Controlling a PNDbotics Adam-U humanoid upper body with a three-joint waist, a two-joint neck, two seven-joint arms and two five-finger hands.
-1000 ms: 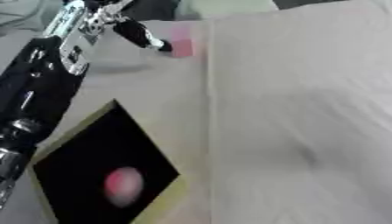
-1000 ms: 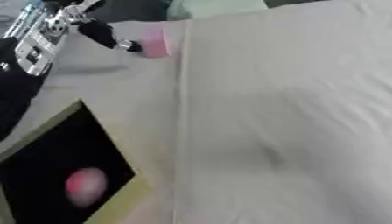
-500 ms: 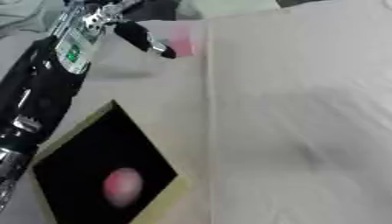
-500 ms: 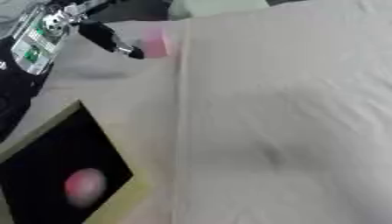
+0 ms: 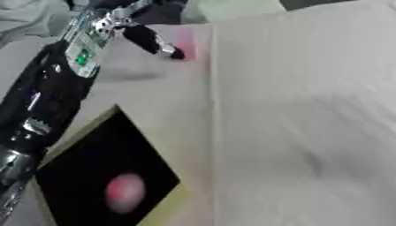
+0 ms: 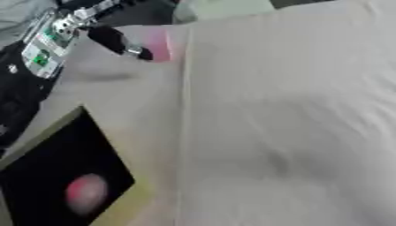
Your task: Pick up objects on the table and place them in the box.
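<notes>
Left hand: one dark finger extended toward the far edge of the table, tip at the near side of a pink block; contact and the other fingers' pose cannot be told. Box lies near left, black inside, holding a pink ball. Right hand not visible.

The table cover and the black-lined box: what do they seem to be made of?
The pale table cover looks like matte cloth: soft creases and a long seam or fold run across it. The black-lined box looks like cardboard, judging by its flat tan-yellow rim and dull dark interior, though blur leaves that open. A round pink object lies inside it.
</notes>
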